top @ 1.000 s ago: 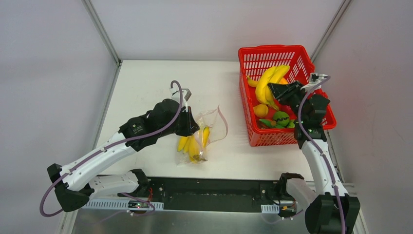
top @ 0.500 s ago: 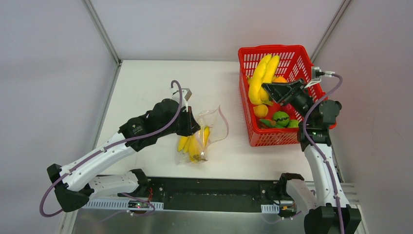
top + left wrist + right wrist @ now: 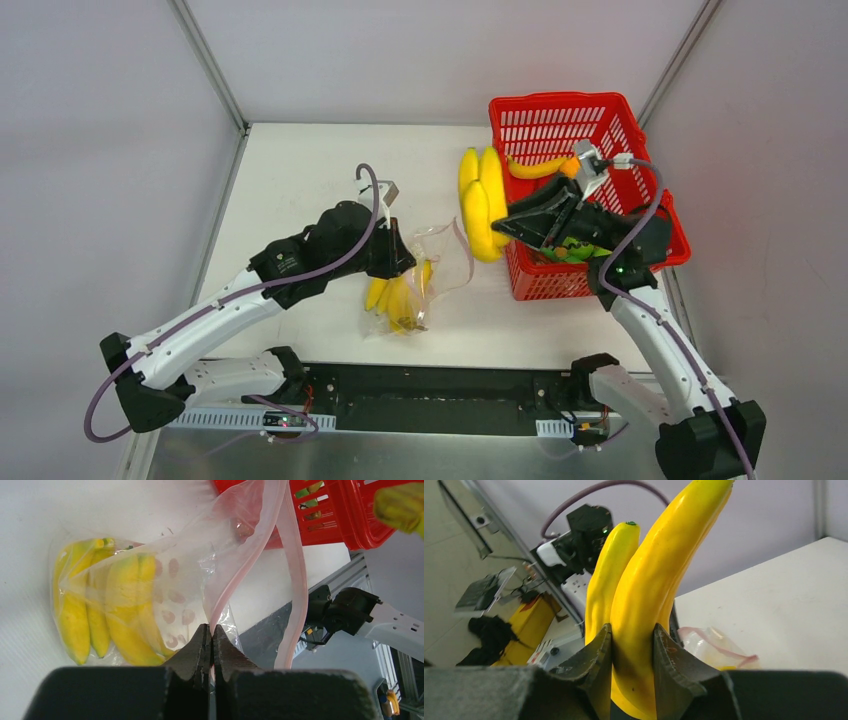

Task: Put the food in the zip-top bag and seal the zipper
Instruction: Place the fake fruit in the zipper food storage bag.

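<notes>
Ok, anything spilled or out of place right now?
Nothing stands out. The left fingers pinch the zip-top bag at its mouth, bananas inside it; the right fingers grip a banana bunch above the table beside the red basket.

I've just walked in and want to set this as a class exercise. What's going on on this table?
The left gripper pinches the mouth edge of the zip-top bag, holding it open; some bananas already lie inside. The right gripper holds a banana bunch in the air between the red basket and the bag. More food lies in the basket, and the zipper is not sealed.
</notes>
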You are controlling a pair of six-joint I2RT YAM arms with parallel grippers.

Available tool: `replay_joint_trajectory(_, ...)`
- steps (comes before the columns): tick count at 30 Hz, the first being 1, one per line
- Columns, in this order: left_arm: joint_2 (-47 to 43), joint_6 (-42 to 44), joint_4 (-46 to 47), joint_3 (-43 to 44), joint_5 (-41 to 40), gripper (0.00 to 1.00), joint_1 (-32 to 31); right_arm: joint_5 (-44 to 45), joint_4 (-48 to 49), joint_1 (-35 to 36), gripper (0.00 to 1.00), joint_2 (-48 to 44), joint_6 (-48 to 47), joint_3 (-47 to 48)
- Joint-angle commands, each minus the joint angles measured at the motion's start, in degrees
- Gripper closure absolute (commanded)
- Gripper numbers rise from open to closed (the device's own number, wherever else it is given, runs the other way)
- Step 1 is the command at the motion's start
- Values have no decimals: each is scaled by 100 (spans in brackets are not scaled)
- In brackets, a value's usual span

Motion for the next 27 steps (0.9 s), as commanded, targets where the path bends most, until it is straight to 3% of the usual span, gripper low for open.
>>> replay_joint_trajectory(1,-82,-103,200,13,162,100,45,-207,803,739,89,113,-442,290)
replay_joint_trajectory(6,-316,14,57,168,99,100,50,-158,862,1560,91,301,-895,320)
replay_joint_trajectory(15,-481,44,-120,204,-68,100,46,-381,818,2427,91,757,-1623,394)
replay_joint_trajectory(21,-585,34,-126,150,-125,100,52,-516,271,2694,91,1009,-2443,434)
replay_joint_trajectory(27,-651,78,-159,120,-242,100,44,-425,750,2789,91,1354,-2703,256)
